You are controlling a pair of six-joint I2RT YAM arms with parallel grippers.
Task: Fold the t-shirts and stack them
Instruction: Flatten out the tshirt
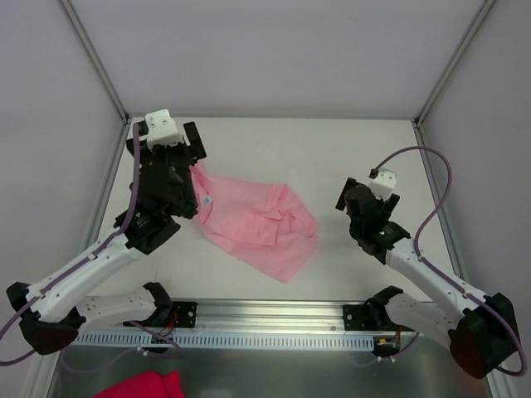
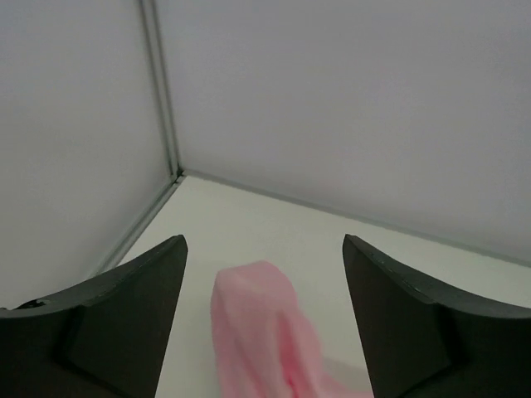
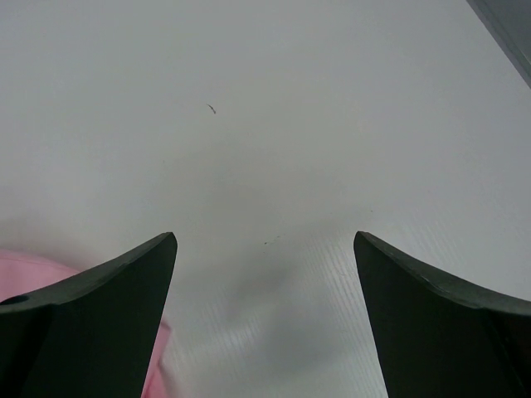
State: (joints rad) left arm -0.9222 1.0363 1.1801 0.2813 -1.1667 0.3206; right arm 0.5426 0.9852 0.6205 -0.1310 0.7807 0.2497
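The pale pink t-shirt (image 1: 257, 220) lies crumpled and partly bunched on the white table, left of centre. My left gripper (image 1: 192, 149) hangs over its far left end, open. In the left wrist view (image 2: 264, 240) a raised fold of the t-shirt (image 2: 253, 323) sits between the spread fingers without touching them. My right gripper (image 1: 352, 201) is open and empty over bare table just right of the shirt. In the right wrist view (image 3: 264, 236) only a pink edge of the t-shirt (image 3: 21, 272) shows at the lower left.
White walls with metal posts (image 1: 99, 70) close in the table on three sides; the back left corner (image 2: 176, 172) is near the left gripper. A metal rail (image 1: 265, 319) runs along the front. A deep magenta cloth (image 1: 141, 386) lies below the rail.
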